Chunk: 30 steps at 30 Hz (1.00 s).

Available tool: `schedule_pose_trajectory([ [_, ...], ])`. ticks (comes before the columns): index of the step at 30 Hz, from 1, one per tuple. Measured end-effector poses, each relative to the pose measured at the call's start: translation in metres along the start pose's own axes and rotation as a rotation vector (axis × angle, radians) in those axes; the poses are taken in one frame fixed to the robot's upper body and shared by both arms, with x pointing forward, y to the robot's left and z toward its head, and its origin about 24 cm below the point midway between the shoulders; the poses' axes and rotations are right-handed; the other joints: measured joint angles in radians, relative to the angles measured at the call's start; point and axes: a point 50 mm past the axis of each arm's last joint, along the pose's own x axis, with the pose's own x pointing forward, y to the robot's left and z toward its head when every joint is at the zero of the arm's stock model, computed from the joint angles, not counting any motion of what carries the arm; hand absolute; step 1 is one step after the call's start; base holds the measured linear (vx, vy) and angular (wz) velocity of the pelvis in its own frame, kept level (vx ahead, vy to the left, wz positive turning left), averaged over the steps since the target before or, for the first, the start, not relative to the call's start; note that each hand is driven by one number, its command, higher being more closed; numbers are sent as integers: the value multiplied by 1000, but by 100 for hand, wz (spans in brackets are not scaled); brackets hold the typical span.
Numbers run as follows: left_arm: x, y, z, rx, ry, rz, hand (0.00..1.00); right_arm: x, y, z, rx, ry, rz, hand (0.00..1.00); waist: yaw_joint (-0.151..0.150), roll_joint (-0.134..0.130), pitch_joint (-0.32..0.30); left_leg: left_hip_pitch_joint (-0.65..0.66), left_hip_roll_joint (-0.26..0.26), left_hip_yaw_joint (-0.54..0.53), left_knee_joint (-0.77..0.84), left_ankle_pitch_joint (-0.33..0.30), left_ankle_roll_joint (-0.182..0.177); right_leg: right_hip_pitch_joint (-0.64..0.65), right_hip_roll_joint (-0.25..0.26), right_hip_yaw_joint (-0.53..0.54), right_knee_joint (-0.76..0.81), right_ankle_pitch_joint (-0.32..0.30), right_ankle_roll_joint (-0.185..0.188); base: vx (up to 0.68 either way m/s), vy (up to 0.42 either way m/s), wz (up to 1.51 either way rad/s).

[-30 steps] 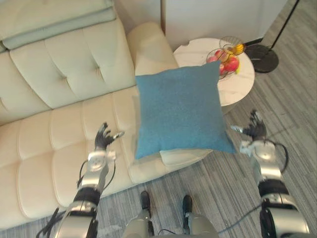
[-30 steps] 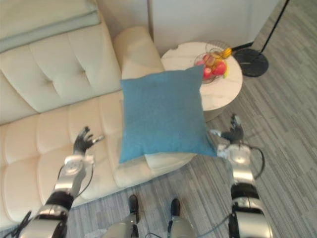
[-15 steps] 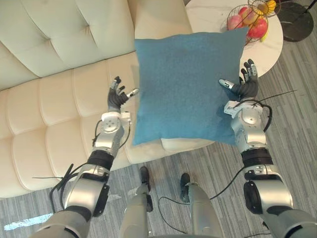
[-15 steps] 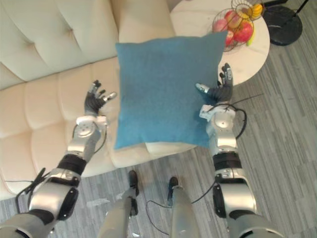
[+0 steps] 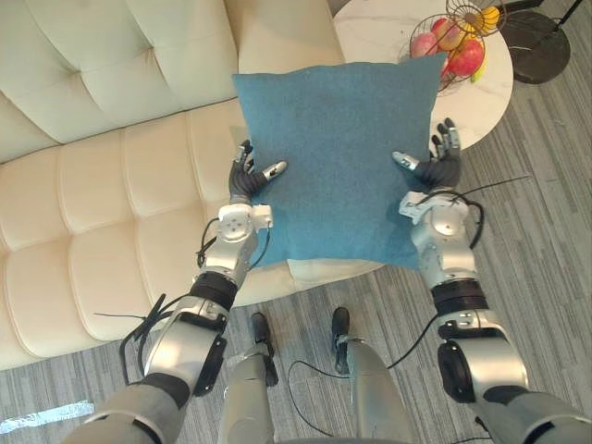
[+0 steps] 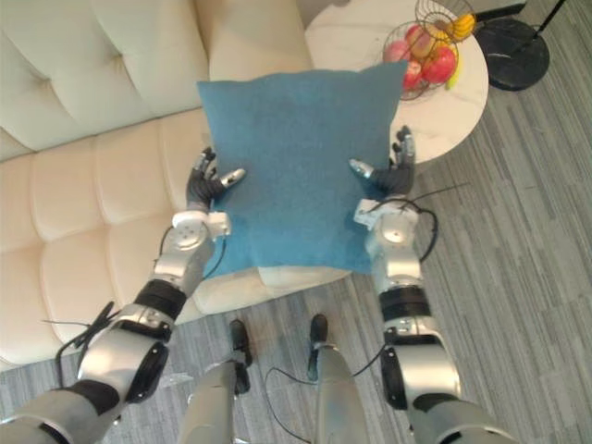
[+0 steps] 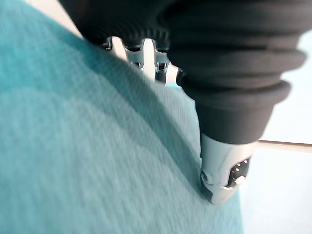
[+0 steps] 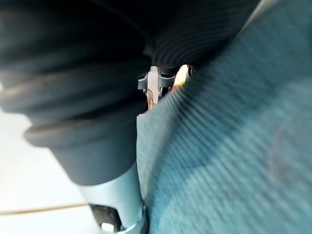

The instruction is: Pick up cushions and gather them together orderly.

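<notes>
The blue cushion (image 5: 338, 157) lay spread over the right end of the cream sofa (image 5: 111, 185), by the armrest. Its lower edge hung out past the front edge of the seat, and a pale strip of seat showed beneath it. Whether it rested fully on the seat or was partly raised could not be told.

The left robot hand (image 5: 246, 182) stood against the cushion's left edge. Its fingers were apart and fairly straight, and its thumb (image 5: 276, 169) reached over onto the blue face. The right robot hand (image 5: 437, 173) was set the same way at the right edge, fingers spread upward and thumb (image 5: 404, 161) lying on the fabric. Neither hand was closed round the cloth.

In the left wrist view the blue fabric bulged up close in front. The dark hand cover hid most of the fingers (image 7: 146, 51), while the thumb tip pressed into the cloth. In the right wrist view the fingers (image 8: 153, 85) showed as a small sliver between the dark cover and the cushion, so their tips were hard to make out.

Past the cushion's far right corner stood a round white table (image 5: 388, 32), cut off at the top. A wire fruit basket (image 5: 449, 46) sat near its right edge with red and yellow fruit in it. Beyond that, a dark round lamp base (image 5: 541, 37) stood on the grey striped floor (image 5: 546, 231).
</notes>
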Motion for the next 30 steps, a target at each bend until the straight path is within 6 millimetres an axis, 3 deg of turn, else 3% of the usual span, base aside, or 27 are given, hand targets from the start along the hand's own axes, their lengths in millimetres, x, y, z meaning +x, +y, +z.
schedule_pose_trajectory([
  [9, -6, -1, -1, -7, -7, 9, 100, -7, -3, -14, 60, 66, 3, 100, -4, 0, 0, -10, 7, -3, 61, -15, 9, 41, 1, -9, -47, 15, -21, -57, -5, -2],
  [16, -18, -24, 18, -94, -95, -86, 100, -21, -15, -30, 101, 121, -24, 100, -2, -3, -1, 23, 8, -19, 62, -15, 9, 94, 2, -27, -62, 16, -21, 23, -10, 6],
  [21, -42, -35, 23, -218, -150, -141, 100, -53, -21, -42, 150, 139, -28, 100, -3, -5, -4, 97, 7, -14, 30, -15, 8, 163, 8, -28, -90, 15, -21, 47, -14, -3],
  [23, -63, -36, 14, -270, -142, -161, 100, -79, -25, -52, 181, 165, -45, 100, -2, -17, -18, 156, 5, -7, -12, -11, 1, 215, 14, -27, -120, 15, -21, 51, -19, -4],
  [24, -65, -36, 13, -273, -139, -160, 100, -81, -26, -53, 185, 168, -48, 100, -2, -19, -23, 160, 5, -5, -17, -10, 0, 216, 14, -27, -123, 15, -21, 68, -22, -5],
  [26, -88, -31, -7, -322, -78, -137, 100, -109, -32, -58, 199, 187, -73, 100, -2, -30, -81, 197, -2, 2, -70, -3, -8, 242, 15, -32, -152, 14, -20, 101, -20, -2],
  [30, -117, -27, -29, -365, -4, -118, 100, -133, -39, -55, 154, 169, -85, 100, -3, -32, -122, 273, -14, 7, -119, 6, -12, 308, 14, -31, -181, 10, -14, 119, 13, -1],
])
